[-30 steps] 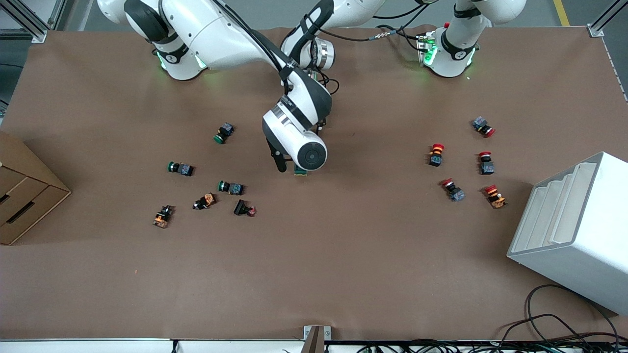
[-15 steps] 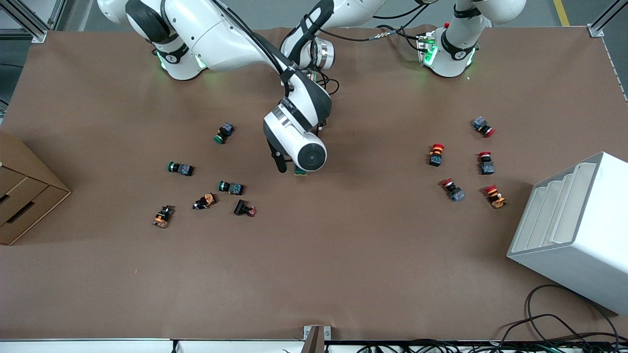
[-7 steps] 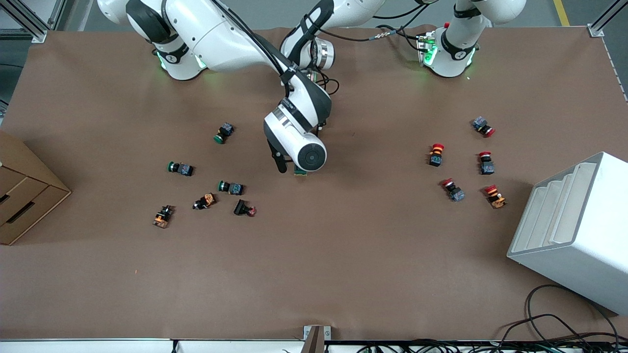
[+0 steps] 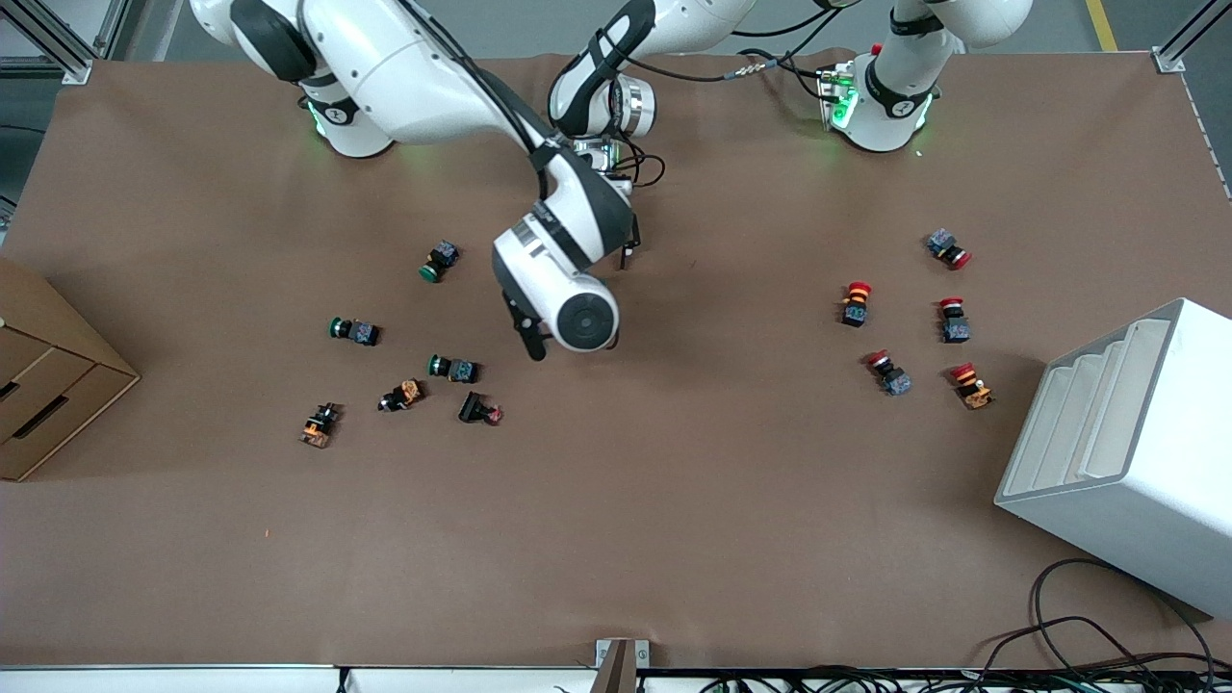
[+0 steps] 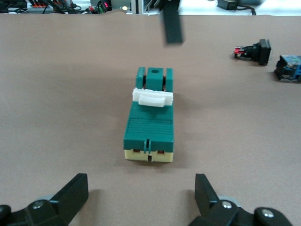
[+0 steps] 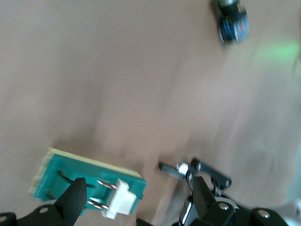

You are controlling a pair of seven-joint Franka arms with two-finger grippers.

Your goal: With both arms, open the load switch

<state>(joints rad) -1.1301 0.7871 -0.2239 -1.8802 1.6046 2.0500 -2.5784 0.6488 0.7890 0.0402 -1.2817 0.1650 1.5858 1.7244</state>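
The load switch [image 5: 150, 125] is a dark-green block on a cream base, lying flat on the brown table near its middle. Its white lever [image 5: 152, 97] sits across the end nearest my left gripper. My left gripper [image 5: 141, 194] is open, low over the table just short of the switch's lever end. In the right wrist view the load switch [image 6: 82, 181] shows two copper blades beside the white lever [image 6: 118, 201]. My right gripper [image 6: 137, 197] hangs open above that lever end. In the front view the right arm's hand [image 4: 563, 308] hides the switch.
Green, orange and black push-buttons [image 4: 452, 367] are scattered toward the right arm's end. Red-capped buttons [image 4: 855, 303] lie toward the left arm's end, next to a white rack [image 4: 1126, 452]. A cardboard box [image 4: 48, 385] stands at the table edge.
The right arm's hand has shifted toward the right arm's end and now covers the switch, whose edge showed before in the front view. The left arm has hardly moved.
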